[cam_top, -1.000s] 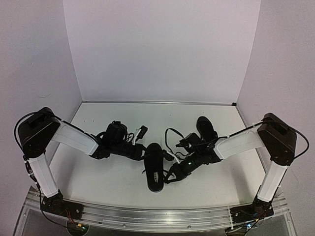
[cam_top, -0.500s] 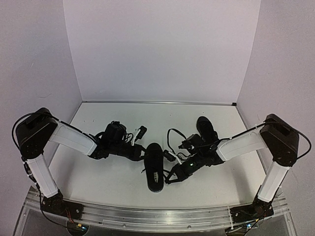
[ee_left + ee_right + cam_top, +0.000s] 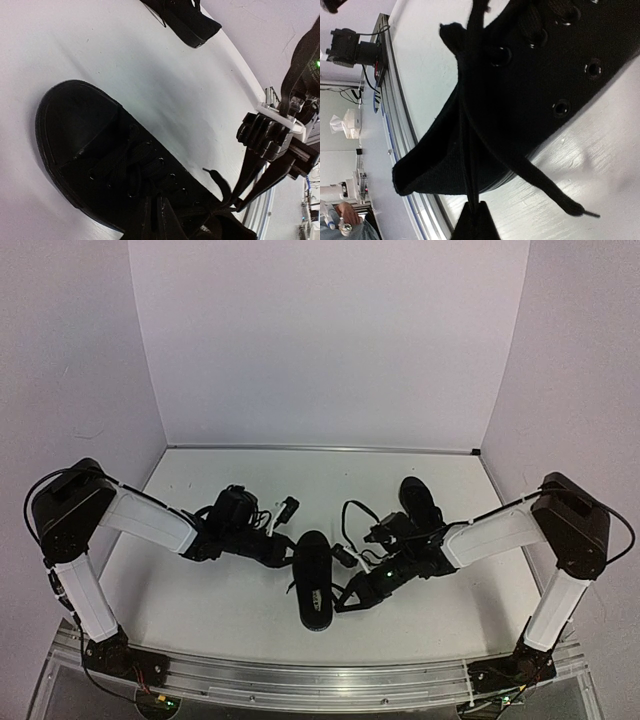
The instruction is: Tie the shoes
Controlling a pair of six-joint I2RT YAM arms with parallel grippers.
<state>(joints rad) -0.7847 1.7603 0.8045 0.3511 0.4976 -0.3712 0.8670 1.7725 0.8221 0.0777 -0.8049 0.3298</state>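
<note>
One black shoe (image 3: 312,585) lies mid-table, toe toward the back; it fills the left wrist view (image 3: 100,155) and the right wrist view (image 3: 520,70). The other shoe (image 3: 416,498) (image 3: 187,20) lies further back on the right. My right gripper (image 3: 342,602) (image 3: 476,209) is shut on a thin lace strand (image 3: 470,150) pulled taut from the shoe's heel side; a free lace end (image 3: 555,195) rests on the table. The right gripper (image 3: 236,202) also shows from the left wrist. My left gripper (image 3: 288,552) (image 3: 156,220) is shut low over the lacing; any lace in it is lost against the black shoe.
An aluminium rail (image 3: 320,680) (image 3: 395,115) runs along the table's near edge, just behind the shoe's heel. White walls (image 3: 330,340) close in the back and both sides. Both forearms angle inward over the table toward the middle shoe.
My right gripper has drifted slightly to the right with the lace in it. The left arm and both shoes have barely moved.
</note>
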